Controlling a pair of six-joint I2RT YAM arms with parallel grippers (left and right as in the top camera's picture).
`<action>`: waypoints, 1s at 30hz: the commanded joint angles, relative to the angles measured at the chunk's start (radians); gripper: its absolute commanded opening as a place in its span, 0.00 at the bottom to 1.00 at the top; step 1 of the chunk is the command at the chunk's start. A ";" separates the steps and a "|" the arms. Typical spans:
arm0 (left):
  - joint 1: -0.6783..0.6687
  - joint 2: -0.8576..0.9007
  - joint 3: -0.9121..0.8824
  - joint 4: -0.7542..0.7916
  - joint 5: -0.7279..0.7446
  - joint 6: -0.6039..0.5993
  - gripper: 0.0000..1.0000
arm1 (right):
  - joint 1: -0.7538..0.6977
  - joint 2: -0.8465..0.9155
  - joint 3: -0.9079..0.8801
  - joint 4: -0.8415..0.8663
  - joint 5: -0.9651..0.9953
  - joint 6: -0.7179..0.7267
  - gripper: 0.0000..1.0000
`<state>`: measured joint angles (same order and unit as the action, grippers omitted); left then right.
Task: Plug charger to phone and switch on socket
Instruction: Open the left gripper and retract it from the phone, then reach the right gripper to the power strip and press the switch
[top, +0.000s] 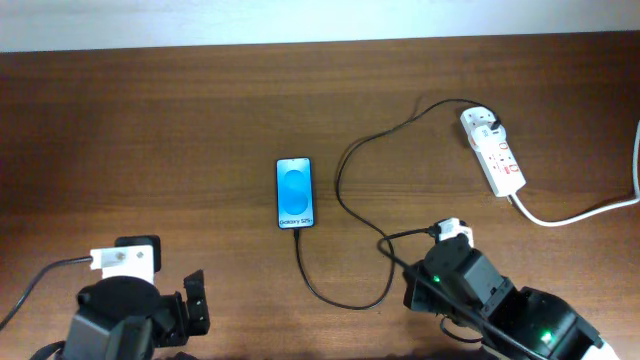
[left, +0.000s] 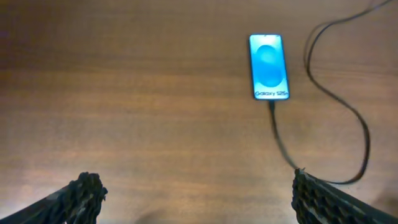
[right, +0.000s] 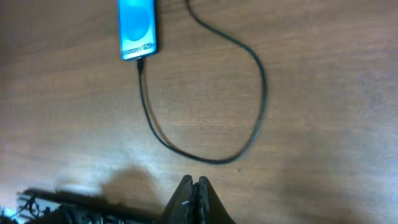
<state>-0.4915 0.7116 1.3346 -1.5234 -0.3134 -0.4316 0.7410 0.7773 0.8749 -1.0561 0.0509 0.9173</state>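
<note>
The phone (top: 294, 193) lies at the middle of the overhead frame, long axis up and down. The charger (top: 338, 172) seems to meet its lower edge already, though the joint is too small to confirm. From there the cable loops down, right and up to the socket (top: 495, 152) in the upper right, where a small black plug sits at its upper end.

I judge that the switch is what's left. The socket lies up and to the right of my right hand (right: 193, 188), its long axis slanting from upper left to lower right. My left hand (left: 196, 183) is at the lower left of the surface (top: 150, 130), well apart from the socket, so the right arm is clearly nearer.

The right hand's fingers are pressed together with nothing between them, and the left hand's are spread wide and empty. I can't make out the switch position from here.
</note>
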 joint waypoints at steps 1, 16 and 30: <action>-0.004 0.000 -0.008 -0.008 -0.080 -0.012 0.99 | -0.095 0.041 0.125 -0.053 0.056 0.042 0.04; -0.004 0.000 -0.008 -0.048 -0.095 -0.012 0.99 | -0.726 0.522 0.675 -0.414 -0.100 -0.234 0.04; -0.004 0.000 -0.008 -0.041 -0.095 -0.013 0.99 | -1.006 1.059 1.024 -0.410 -0.156 -0.318 0.04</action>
<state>-0.4915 0.7124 1.3258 -1.5669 -0.3939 -0.4316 -0.2577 1.7538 1.8011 -1.4643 -0.0967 0.5621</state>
